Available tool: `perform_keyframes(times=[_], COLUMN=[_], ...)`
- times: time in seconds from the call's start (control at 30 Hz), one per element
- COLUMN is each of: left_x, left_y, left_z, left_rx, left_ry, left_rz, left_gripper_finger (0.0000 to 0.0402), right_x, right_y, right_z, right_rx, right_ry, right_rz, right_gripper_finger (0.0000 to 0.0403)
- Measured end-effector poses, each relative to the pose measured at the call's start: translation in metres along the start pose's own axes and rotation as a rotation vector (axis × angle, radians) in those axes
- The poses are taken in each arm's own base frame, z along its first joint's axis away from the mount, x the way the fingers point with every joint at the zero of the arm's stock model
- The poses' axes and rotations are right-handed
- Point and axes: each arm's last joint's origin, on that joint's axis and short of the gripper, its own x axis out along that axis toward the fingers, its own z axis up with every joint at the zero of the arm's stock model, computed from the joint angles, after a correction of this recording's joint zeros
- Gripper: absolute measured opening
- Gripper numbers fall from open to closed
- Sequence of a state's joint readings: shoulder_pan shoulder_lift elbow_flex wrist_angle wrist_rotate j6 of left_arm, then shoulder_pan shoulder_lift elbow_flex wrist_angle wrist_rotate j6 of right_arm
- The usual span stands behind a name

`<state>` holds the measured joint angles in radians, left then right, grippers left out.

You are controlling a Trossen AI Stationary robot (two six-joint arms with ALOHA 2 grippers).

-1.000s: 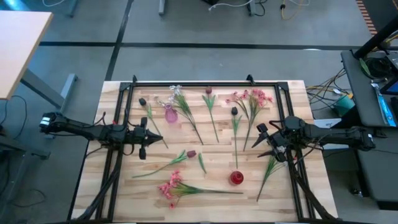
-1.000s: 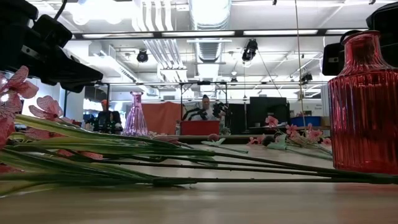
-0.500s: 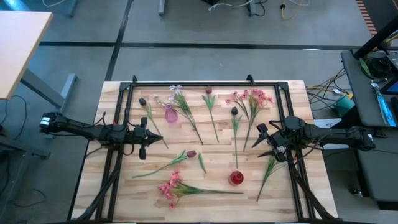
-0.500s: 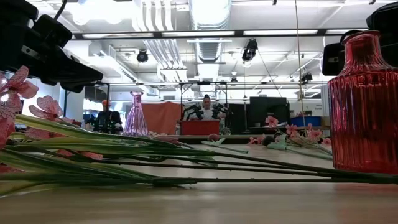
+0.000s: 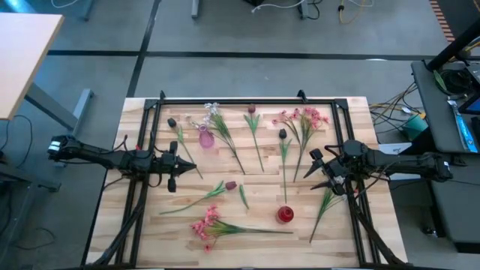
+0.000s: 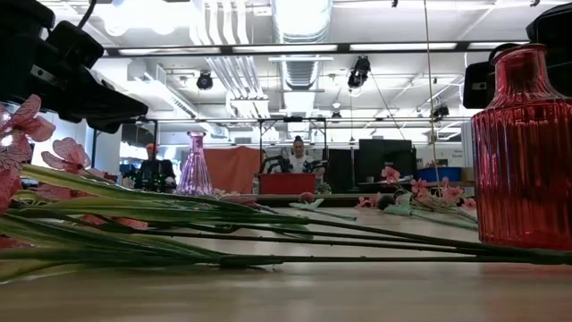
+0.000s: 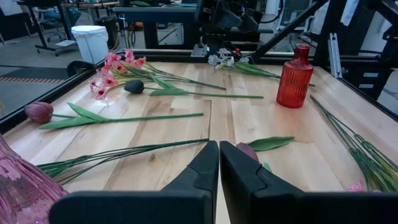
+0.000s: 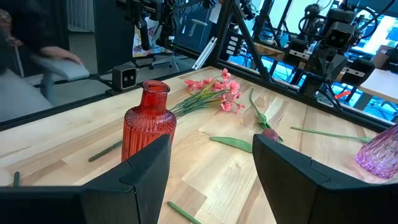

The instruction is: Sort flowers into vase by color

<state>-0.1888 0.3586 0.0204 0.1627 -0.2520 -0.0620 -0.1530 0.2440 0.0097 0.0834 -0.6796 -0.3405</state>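
Flowers lie flat on the wooden table: a pink spray (image 5: 206,227) by the near edge, another pink spray (image 5: 304,118) and a whitish spray (image 5: 214,112) toward the far edge, a maroon tulip (image 5: 230,184) in the middle, and darker buds (image 5: 283,134) farther back. The red vase (image 5: 284,215) stands near the near edge, the pink vase (image 5: 204,137) far left of centre. My left gripper (image 5: 184,166) hovers shut on the left, pointing at the maroon tulip (image 7: 247,151). My right gripper (image 5: 315,169) hovers open on the right, facing the red vase (image 8: 148,121).
A loose green leaf (image 5: 243,196) lies beside the maroon tulip. A spray with white flowers lies under the right arm. A black frame (image 5: 247,99) runs along the table's far edge and both sides. People sit in the room beyond the table (image 6: 297,152).
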Motion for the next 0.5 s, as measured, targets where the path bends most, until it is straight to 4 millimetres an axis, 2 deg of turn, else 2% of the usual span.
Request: perform_keyframes(times=[0.5], left_x=[0.0], left_y=[0.0], left_z=[0.0008], left_rx=[0.001], left_ry=[-0.008], left_rz=[0.0], left_gripper_finger=[0.0], right_x=[0.0], right_y=[-0.0003], right_z=[0.0006], right_rx=[-0.007], right_ry=[-0.004], right_rz=[-0.005], right_gripper_finger=[0.0219])
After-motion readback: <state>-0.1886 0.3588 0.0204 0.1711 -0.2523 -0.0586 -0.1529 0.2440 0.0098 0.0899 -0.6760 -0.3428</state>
